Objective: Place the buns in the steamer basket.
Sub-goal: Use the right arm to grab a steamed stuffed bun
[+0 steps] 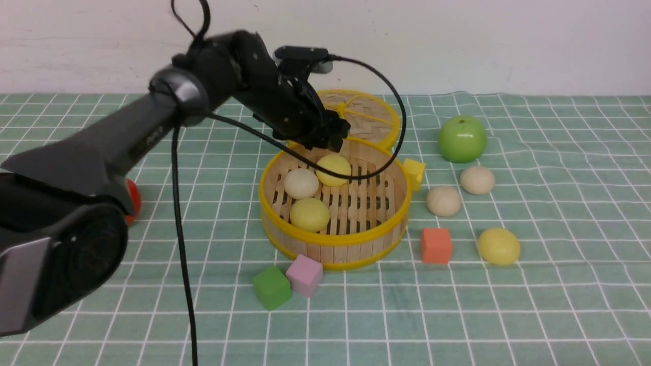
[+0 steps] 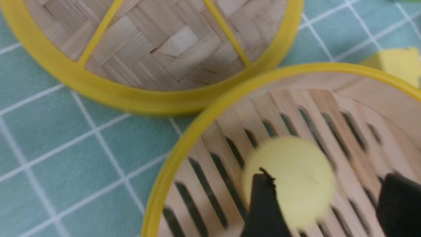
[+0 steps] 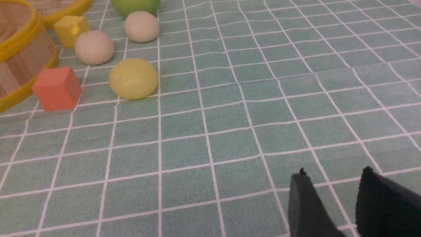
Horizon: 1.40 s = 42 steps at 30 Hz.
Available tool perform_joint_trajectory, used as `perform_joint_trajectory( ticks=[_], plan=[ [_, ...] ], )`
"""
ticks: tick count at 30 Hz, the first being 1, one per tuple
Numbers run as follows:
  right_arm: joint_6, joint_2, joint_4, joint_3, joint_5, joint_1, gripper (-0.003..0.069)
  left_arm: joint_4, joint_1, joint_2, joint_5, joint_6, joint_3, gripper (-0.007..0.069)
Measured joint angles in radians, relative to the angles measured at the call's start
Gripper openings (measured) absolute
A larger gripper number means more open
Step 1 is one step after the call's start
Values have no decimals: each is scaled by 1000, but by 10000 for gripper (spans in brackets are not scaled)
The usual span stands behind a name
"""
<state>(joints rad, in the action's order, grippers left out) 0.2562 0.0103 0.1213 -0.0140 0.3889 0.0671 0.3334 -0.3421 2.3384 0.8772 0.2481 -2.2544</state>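
Observation:
The steamer basket point(image 1: 333, 239) stands mid-table with three buns on its slatted floor: a beige-white one point(image 1: 301, 183) and two pale yellow ones point(image 1: 334, 170) point(image 1: 309, 214). My left gripper point(image 1: 333, 140) hangs over the basket's far rim. In the left wrist view this gripper point(image 2: 329, 177) is open, and a blurred yellow bun point(image 2: 292, 181) lies free below its fingers. To the right of the basket sit two beige buns point(image 1: 477, 180) point(image 1: 444, 201) and a yellow bun point(image 1: 499, 246). My right gripper point(image 3: 334, 172) is open over bare cloth, well away from the yellow bun point(image 3: 133, 79).
The woven lid point(image 1: 363, 114) lies flat behind the basket, touching it. A green apple point(image 1: 462, 138) is at the back right. A red fruit point(image 1: 133, 201) shows behind the left arm. Yellow point(image 1: 414, 173), orange point(image 1: 436, 245), pink point(image 1: 304, 274) and green point(image 1: 271, 287) cubes ring the basket.

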Motion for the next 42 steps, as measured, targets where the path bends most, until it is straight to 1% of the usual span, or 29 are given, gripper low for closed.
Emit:
perform_joint_trajectory(
  ticks=[2, 5, 6, 8, 9, 10, 11, 12, 14, 15, 16, 17, 18, 19, 20, 21, 23, 24, 26, 31, 32, 34, 36, 38, 42],
  plan=[
    [0, 0, 0, 0, 0, 0, 240, -12, 0, -52, 70, -11, 0, 469],
    [0, 0, 0, 0, 0, 0, 240, -30, 0, -127, 154, -43, 0, 468],
    [0, 0, 0, 0, 0, 0, 240, -52, 0, -184, 226, -75, 0, 453],
    [0, 0, 0, 0, 0, 0, 240, -67, 0, -223, 274, -98, 0, 438],
    [0, 0, 0, 0, 0, 0, 240, -92, 0, -293, 340, -137, 0, 399],
    [0, 0, 0, 0, 0, 0, 240, -97, 0, -317, 350, -151, 0, 382],
    [0, 0, 0, 0, 0, 0, 240, -104, 0, -366, 361, -178, 1, 340],
    [0, 0, 0, 0, 0, 0, 240, -108, 0, -400, 361, -196, 1, 307],
    [0, 0, 0, 0, 0, 0, 240, -108, 0, -498, 361, -235, 15, 215],
    [0, 0, 0, 0, 0, 0, 240, -108, 0, -498, 361, -235, 17, 205],
    [0, 0, 1, 0, 0, 0, 240, -108, 0, -544, 361, -248, 28, 155],
    [0, 0, 1, 0, 0, 0, 240, -107, 0, -620, 361, -267, 50, 84],
    [0, 0, 1, 0, 0, 0, 240, -107, 0, -670, 361, -280, 69, 36],
    [0, 0, 0, 0, 0, 0, 240, -108, 0, -722, 361, -286, 94, -2],
    [0, 0, 0, 0, 0, 0, 240, -109, 0, -775, 361, -289, 123, -14],
    [0, 0, 0, 0, 0, 0, 240, -109, 0, -775, 361, -289, 123, -14],
    [0, 0, 0, 0, 0, 0, 240, -115, 0, -936, 361, -292, 235, -14],
    [0, 0, 0, 0, 0, 0, 240, -115, 0, -936, 361, -292, 235, -14],
    [0, 0, 0, 0, 0, 0, 240, -118, 0, -1039, 361, -294, 319, -14],
    [0, 0, 0, 0, 0, 0, 240, -133, 0, -1282, 361, -296, 671, -14],
    [0, 0, 0, 0, 0, 0, 240, -133, 0, -1298, 361, -296, 683, -14],
    [0, 0, 0, 0, 0, 0, 240, -134, 0, -1383, 360, -299, 827, -14],
    [0, 0, 0, 0, 0, 0, 240, -125, 0, -1449, 360, -323, 937, -14],
    [0, 0, 0, 0, 0, 0, 240, -107, 0, -1489, 360, -355, 1005, -14],
    [0, 0, 0, 0, 0, 0, 240, -35, 0, -1572, 361, -426, 1151, -14]
  ],
)
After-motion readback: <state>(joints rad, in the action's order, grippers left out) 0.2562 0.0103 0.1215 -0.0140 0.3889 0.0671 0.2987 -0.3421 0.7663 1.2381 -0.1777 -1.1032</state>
